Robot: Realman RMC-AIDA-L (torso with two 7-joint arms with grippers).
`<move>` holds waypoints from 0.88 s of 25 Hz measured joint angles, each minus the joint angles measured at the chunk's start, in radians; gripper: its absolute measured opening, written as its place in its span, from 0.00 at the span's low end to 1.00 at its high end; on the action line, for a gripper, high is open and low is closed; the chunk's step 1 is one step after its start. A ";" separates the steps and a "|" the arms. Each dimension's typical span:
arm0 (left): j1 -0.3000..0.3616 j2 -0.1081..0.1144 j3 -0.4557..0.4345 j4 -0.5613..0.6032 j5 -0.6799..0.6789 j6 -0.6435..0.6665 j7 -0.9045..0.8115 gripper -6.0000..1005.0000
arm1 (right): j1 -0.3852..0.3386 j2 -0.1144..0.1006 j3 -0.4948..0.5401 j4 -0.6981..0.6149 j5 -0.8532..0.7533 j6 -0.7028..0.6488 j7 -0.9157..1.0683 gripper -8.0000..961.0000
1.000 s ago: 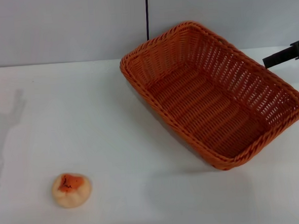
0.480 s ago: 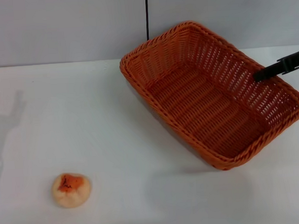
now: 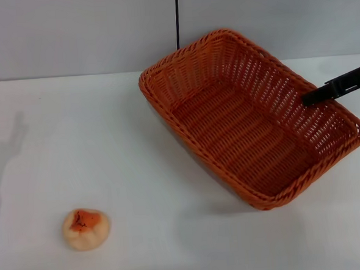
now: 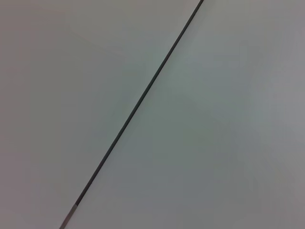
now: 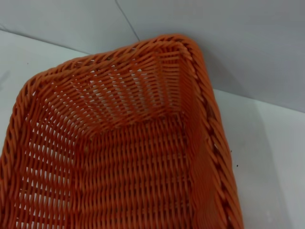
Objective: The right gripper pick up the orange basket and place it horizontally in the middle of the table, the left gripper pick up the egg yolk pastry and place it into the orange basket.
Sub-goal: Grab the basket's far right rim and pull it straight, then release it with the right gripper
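My right tool point(image 3: 312, 97), grip state unclear, reaches over the slanted basket's point(image 3: 247, 131) three o'clock rim; a shallow hold could tip it onto the desk point(image 3: 76, 135).

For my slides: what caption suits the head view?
Right gripper reaches into the woven orange basket; cream pastry waits.
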 joint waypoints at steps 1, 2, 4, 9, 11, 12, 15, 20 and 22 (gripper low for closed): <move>0.001 0.000 0.000 0.000 0.000 0.000 -0.001 0.82 | -0.001 0.001 0.000 -0.001 0.001 0.000 -0.002 0.22; 0.001 0.000 0.000 0.000 0.000 0.000 -0.001 0.82 | -0.002 0.001 0.000 -0.001 0.001 -0.001 -0.003 0.21; 0.003 0.000 0.000 0.000 0.000 0.001 -0.004 0.81 | -0.006 0.003 0.000 -0.003 0.002 -0.001 -0.005 0.19; 0.005 0.000 0.000 0.000 0.000 0.003 -0.005 0.81 | -0.015 0.005 0.002 -0.012 0.003 -0.007 -0.008 0.19; 0.006 0.000 0.000 0.000 0.000 0.004 -0.005 0.81 | -0.017 0.005 0.007 -0.013 0.002 -0.010 -0.007 0.19; 0.006 0.000 0.000 0.000 0.000 0.004 -0.005 0.81 | -0.018 0.005 0.009 -0.014 0.002 -0.011 -0.007 0.19; 0.007 0.000 0.000 0.000 0.000 0.006 -0.005 0.81 | -0.026 0.005 0.010 -0.024 0.006 -0.014 -0.007 0.18; 0.007 -0.002 0.000 0.000 0.000 0.006 -0.005 0.81 | -0.050 0.006 0.009 -0.060 0.053 -0.034 -0.014 0.18; 0.007 -0.002 0.000 0.000 0.000 0.006 -0.005 0.81 | -0.067 0.008 0.009 -0.090 0.089 -0.051 -0.023 0.18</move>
